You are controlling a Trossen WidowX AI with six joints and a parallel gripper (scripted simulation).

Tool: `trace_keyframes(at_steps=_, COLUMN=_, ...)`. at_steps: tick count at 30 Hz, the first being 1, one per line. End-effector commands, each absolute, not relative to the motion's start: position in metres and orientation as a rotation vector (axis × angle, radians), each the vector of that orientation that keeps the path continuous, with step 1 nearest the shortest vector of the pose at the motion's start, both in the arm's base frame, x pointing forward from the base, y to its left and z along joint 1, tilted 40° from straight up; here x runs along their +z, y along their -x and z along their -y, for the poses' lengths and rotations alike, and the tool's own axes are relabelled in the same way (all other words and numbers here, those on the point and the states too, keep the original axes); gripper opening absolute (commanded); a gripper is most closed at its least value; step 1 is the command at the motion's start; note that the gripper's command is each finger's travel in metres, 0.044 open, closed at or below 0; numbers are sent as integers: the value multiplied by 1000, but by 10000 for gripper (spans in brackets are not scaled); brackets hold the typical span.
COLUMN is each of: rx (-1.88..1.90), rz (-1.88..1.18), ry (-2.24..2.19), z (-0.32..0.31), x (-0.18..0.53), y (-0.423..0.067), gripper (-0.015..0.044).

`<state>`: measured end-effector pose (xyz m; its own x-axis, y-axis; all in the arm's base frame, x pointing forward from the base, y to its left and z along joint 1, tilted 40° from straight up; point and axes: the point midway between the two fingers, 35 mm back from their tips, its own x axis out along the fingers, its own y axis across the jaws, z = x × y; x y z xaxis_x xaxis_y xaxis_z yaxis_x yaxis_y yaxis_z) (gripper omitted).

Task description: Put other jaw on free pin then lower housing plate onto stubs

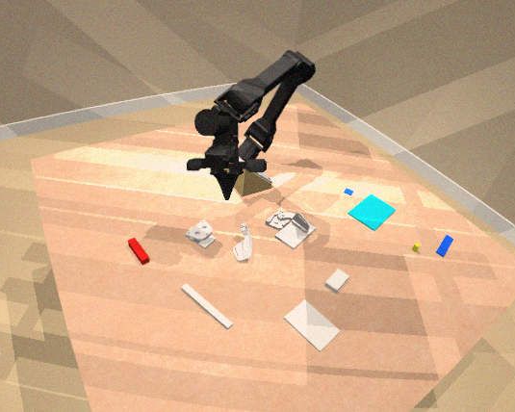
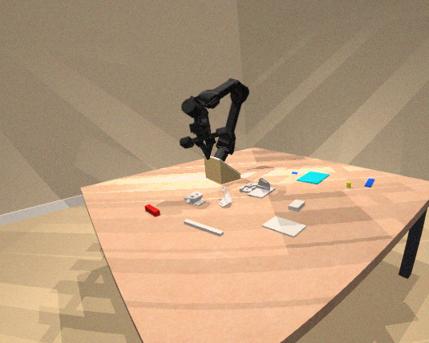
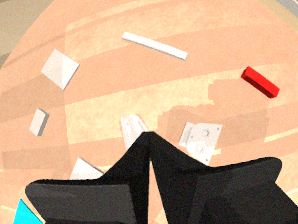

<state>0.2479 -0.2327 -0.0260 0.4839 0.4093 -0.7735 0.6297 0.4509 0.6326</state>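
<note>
My gripper (image 1: 227, 197) (image 2: 208, 158) (image 3: 148, 136) is shut and empty, above the table behind the white parts. The loose white jaw (image 1: 243, 249) (image 2: 225, 199) (image 3: 131, 126) lies on the table between the other two white parts; in the wrist view the fingertips partly cover it. The white base (image 1: 295, 237) (image 2: 261, 192) (image 3: 85, 169) is to its right in the top and exterior views, with the mounted jaw (image 1: 280, 219) at its back left. The white housing plate (image 1: 201, 230) (image 2: 194, 196) (image 3: 206, 139), with two round holes, is to the left, raised on a small support. Pin details are too small to tell.
A tan wedge block (image 1: 253, 185) (image 2: 219, 171) stands by the arm's base. A red block (image 1: 139, 250), a white bar (image 1: 207, 306), a white flat plate (image 1: 315, 327), a small white block (image 1: 337, 280), a cyan square (image 1: 372, 212), blue blocks (image 1: 445, 245) and a yellow piece (image 1: 416, 247) lie around.
</note>
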Motion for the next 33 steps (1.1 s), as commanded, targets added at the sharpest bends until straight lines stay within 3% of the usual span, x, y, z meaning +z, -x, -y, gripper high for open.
trace_keyframes(at_steps=1, rx=-148, rz=-1179, ry=-1134, z=223, x=-33, y=-249, gripper=0)
trace_keyframes(at_steps=33, rx=152, rz=-1616, ry=-925, z=143, x=-81, y=-239, gripper=0)
